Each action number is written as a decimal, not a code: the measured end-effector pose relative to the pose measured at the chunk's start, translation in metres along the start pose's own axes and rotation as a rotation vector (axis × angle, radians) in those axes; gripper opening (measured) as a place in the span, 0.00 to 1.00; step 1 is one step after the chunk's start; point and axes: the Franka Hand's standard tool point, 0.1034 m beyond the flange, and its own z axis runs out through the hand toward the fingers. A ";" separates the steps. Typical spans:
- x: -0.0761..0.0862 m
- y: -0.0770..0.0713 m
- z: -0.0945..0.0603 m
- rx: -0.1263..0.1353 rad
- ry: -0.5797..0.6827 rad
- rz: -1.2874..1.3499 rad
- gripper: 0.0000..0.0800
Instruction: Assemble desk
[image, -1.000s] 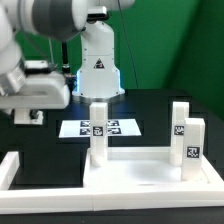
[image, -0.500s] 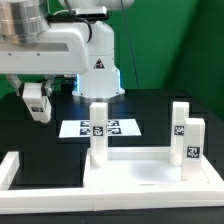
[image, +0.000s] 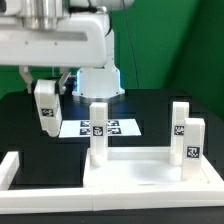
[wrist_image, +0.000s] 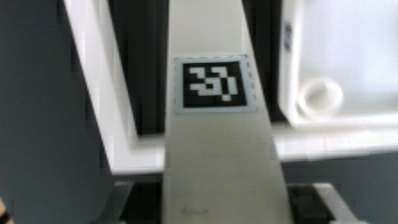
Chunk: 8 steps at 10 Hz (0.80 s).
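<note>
Desk panel (image: 150, 170) lies low in the exterior view, three leg posts standing on it: one (image: 98, 135) at its left corner, two (image: 179, 122) (image: 193, 141) at the right. A fourth leg post (image: 45, 108) hangs clamped in my gripper (image: 44, 88) above the black table (image: 40, 140), left of the marker board (image: 100, 128). Open table beneath. My arm fills the upper frame, fingers visible below it. Wrist view blurred: tagged post (wrist_image: 217, 150) close-up.

Green backdrop wall (image: 170, 40), black table (image: 150, 105), even bright indoor light

Four leg posts (image: 98, 135), one panel (image: 150, 175), one marker board (image: 100, 128).
</note>
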 end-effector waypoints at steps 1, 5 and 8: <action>0.015 -0.009 -0.006 0.002 0.079 0.012 0.36; 0.033 -0.031 -0.013 -0.043 0.373 0.037 0.36; 0.024 -0.038 -0.006 -0.024 0.389 0.068 0.36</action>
